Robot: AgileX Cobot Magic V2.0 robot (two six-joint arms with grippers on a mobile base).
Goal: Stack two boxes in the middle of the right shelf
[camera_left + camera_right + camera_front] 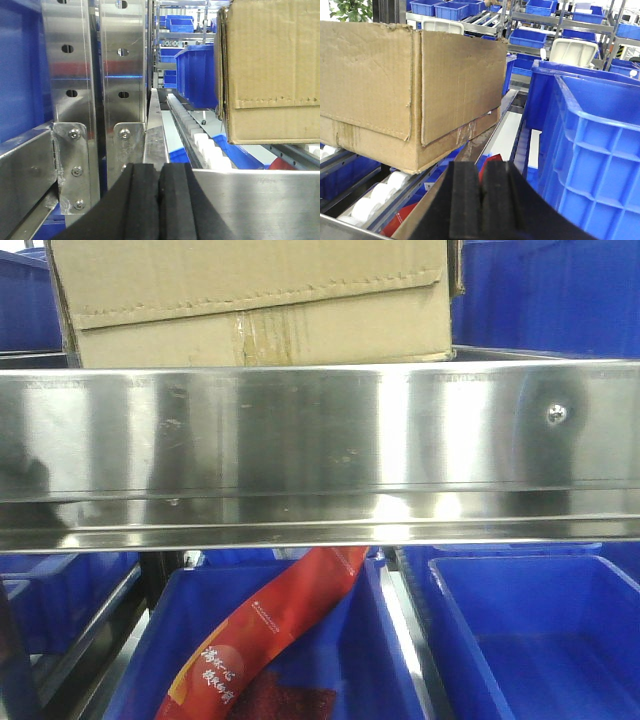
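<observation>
A tan cardboard box [260, 300] with a serrated flap edge and a tape stain sits on the steel shelf behind the shiny front rail [320, 440]. It shows at the right of the left wrist view [272, 70] and at the left of the right wrist view [410, 90], resting on white rollers [375, 197]. Only one box is in view. My left gripper [159, 200] is shut and empty, low at the rail, left of the box. My right gripper [481, 200] is shut and empty, right of the box, beside a blue bin [590, 150].
Blue plastic bins [540, 640] sit on the tier below, one holding a red packet [270, 630]. Steel uprights [95, 75] with bolted brackets stand left of the left gripper. More blue bins [195, 75] line the shelf behind the box and racks beyond.
</observation>
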